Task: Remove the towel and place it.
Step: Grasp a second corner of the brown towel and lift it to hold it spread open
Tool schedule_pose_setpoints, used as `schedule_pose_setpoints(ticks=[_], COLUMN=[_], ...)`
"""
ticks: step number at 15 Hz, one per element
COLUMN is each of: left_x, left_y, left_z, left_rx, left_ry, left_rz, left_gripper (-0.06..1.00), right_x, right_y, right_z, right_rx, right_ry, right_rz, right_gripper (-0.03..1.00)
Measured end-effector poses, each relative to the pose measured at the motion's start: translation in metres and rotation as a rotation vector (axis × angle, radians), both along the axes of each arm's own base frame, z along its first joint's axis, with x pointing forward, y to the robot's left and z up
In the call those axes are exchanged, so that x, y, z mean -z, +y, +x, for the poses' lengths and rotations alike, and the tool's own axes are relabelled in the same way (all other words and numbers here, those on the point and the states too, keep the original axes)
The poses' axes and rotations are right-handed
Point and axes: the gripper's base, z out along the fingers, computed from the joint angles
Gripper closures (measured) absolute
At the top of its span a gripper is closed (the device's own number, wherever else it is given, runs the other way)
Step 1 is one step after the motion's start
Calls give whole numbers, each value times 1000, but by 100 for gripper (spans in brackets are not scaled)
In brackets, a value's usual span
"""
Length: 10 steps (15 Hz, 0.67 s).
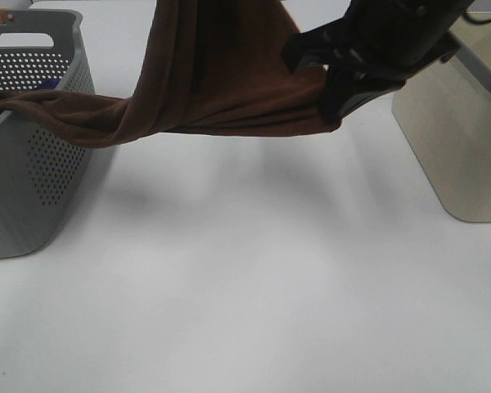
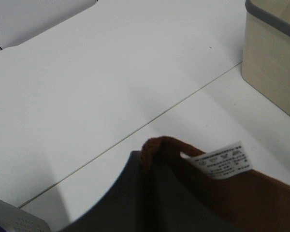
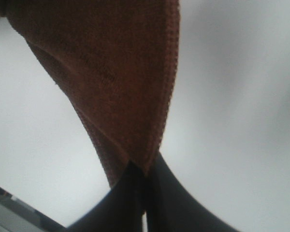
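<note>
As the left pincer (image 2: 151,162) and the right pincer (image 3: 145,170) each pinch an edge of the towel (image 1: 221,74), which hangs above the surface (image 1: 245,295) with 1 end draped over the basket (image 1: 57,172), it is best to lift higher so that this end comes free.

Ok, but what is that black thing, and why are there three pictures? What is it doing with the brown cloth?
It is a robot with two arms, and each arm ends in a pincer called a gripper. The wide picture comes from a camera up high; the other two come from small cameras on the arms' wrists. On the white table stand a grey basket with holes and a beige bin. Both grippers are pinched shut on the brown towel: the right gripper holds one corner, the left gripper holds the edge near the white tag. The towel hangs stretched above the table, one end draped over the basket's rim.
</note>
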Motion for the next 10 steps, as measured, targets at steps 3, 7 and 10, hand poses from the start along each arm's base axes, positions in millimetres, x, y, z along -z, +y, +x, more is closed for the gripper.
schedule_pose_setpoints(ticks=[3,7,10], left_x=[-46,-98,-115], left_y=[16,41,52], left_z=[-24,-61,-76], left_rx=[12,18,16], left_ry=[-142,-297,-352], left_rz=[-79,-159,-183], left_gripper=[94,94,94], right_x=[-57,-131,-172], right_y=[-16,-34,-43], right_z=[-6,-9,-14], right_rx=[51,115,152], right_ry=[-121,-326,-469], right_rz=[-49,-86,-60], right_gripper=[97,97,97])
